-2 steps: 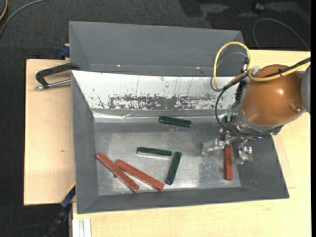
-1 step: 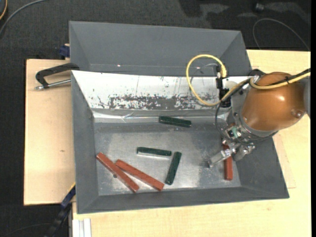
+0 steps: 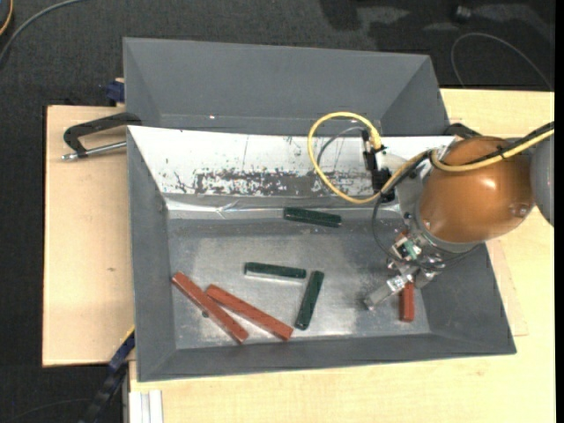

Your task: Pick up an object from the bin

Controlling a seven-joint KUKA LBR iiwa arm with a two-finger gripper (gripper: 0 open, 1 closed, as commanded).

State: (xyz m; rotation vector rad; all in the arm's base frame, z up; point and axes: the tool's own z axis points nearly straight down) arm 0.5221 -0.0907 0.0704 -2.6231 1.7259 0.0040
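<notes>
Gripper [image 3: 392, 296]: lower right of bin [image 3: 264, 86], under orange wrist cover [image 3: 471, 192], low over the floor.
Claw: wide or narrow, can't tell.
Nearest thing: short red bar [image 3: 407, 305], lower right of floor, right at the gripper tip; held or not, can't tell.
Green bars: three; one upper centre by back wall [image 3: 312, 218], two mid-floor [image 3: 275, 272] [image 3: 309, 299], well left of gripper.
Red-brown bars: two long ones [image 3: 207, 307] [image 3: 249, 313], lower left, side by side.

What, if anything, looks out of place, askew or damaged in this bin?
Only the wear on the back wall stands out. Loose sticks lie at mixed angles on the bin floor: two red-brown sticks together front left, three dark green sticks scattered towards the back wall. The gripper is over a short red stick at the right. The back wall is scuffed.
</notes>
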